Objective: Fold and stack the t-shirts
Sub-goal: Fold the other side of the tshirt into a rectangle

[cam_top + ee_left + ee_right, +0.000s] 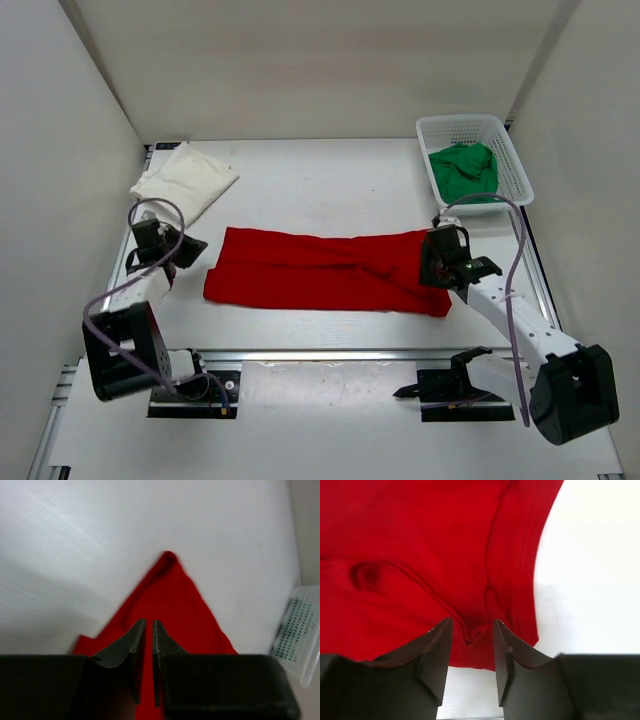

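The red t-shirt [320, 270] lies folded into a long strip across the middle of the table. My left gripper [192, 252] is at the strip's left end. In the left wrist view its jaws [148, 624] stand a narrow slit apart, low over the red cloth [175, 595], which shows through the gap. My right gripper [432, 262] hovers over the strip's right end, open [472, 626], with a small raised pucker of red cloth [420, 540] between the fingers and touching neither. The cream-white t-shirt [185, 180] lies folded at the back left. The green t-shirt [463, 170] is bunched in the basket.
A white plastic mesh basket [460, 121] stands at the back right and shows at the right edge of the left wrist view [300, 630]. White walls close in the table on three sides. A metal rail runs along the near edge by the arm bases.
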Action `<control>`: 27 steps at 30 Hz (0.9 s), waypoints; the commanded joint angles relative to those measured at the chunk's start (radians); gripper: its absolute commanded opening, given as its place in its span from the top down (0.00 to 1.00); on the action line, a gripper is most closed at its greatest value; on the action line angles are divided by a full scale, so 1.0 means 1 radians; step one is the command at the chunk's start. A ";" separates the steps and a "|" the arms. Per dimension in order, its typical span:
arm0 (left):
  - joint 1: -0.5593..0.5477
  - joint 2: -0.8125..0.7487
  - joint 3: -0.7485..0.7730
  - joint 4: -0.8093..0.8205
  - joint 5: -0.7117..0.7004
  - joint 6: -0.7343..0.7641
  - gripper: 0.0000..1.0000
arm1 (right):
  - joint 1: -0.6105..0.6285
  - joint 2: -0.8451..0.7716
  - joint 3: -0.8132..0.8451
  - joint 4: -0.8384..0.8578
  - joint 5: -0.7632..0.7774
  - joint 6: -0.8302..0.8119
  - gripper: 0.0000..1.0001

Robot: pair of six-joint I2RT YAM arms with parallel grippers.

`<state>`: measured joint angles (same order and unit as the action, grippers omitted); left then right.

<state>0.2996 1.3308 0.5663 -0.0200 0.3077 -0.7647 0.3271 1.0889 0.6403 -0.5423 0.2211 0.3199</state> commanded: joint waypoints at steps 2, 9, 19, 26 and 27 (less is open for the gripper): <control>-0.175 -0.140 0.060 0.064 -0.090 0.027 0.76 | 0.029 -0.057 0.055 0.092 0.014 0.004 0.72; -0.211 -0.059 0.035 0.071 -0.113 0.021 0.74 | 0.159 0.179 0.114 0.303 -0.086 -0.036 0.61; -0.171 0.077 0.049 0.069 -0.076 0.016 0.75 | 0.239 0.368 0.200 0.278 -0.009 -0.048 0.73; -0.178 0.110 0.106 -0.028 -0.137 0.058 0.74 | 0.250 0.365 0.185 0.211 -0.020 -0.004 1.00; -0.180 0.104 0.103 -0.034 -0.151 0.061 0.74 | 0.260 0.352 0.185 0.206 -0.022 0.002 1.00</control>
<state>0.1268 1.4555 0.6373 -0.0158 0.2016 -0.7296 0.5728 1.4590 0.8188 -0.3180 0.1921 0.2890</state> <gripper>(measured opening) 0.257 0.006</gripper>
